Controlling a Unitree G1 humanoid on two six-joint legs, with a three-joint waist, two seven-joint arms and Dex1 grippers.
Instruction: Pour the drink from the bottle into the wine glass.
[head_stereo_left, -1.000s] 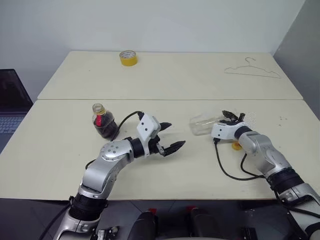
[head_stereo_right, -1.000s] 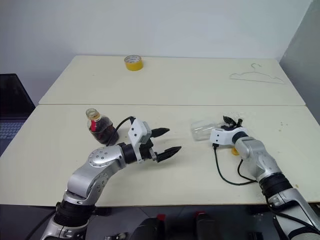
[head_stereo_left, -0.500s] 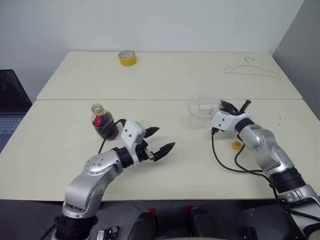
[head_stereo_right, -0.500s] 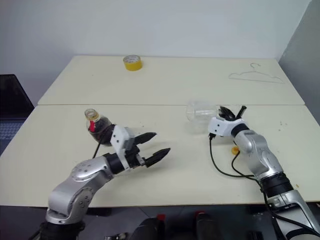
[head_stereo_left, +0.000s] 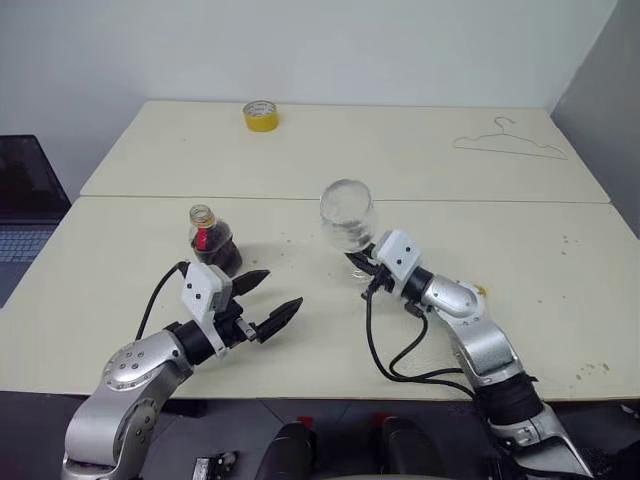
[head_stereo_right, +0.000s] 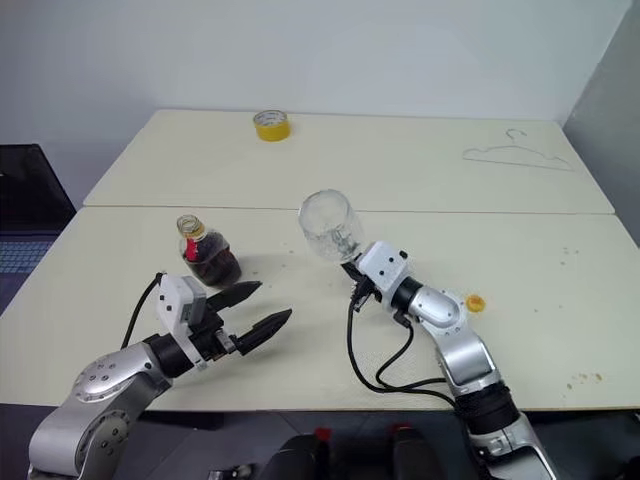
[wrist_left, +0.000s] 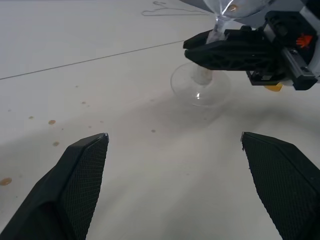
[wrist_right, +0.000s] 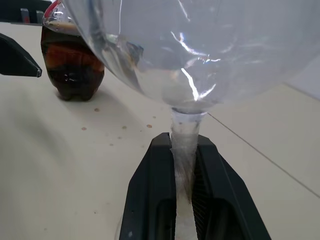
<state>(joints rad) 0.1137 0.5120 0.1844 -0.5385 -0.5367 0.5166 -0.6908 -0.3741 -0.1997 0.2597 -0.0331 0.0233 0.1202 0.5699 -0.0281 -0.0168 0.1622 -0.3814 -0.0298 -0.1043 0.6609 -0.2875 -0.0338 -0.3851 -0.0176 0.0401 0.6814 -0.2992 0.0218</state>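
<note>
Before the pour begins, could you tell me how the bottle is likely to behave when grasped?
The bottle looks squat and partly full of dark drink, so probably bottom-heavy and hard to tip. Its cap appears off, so a hard squeeze on thin plastic might spill.

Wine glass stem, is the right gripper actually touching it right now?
Touching. In the right wrist view the right gripper has its two black fingers pressed against both sides of the wine glass stem, no gap.
</note>
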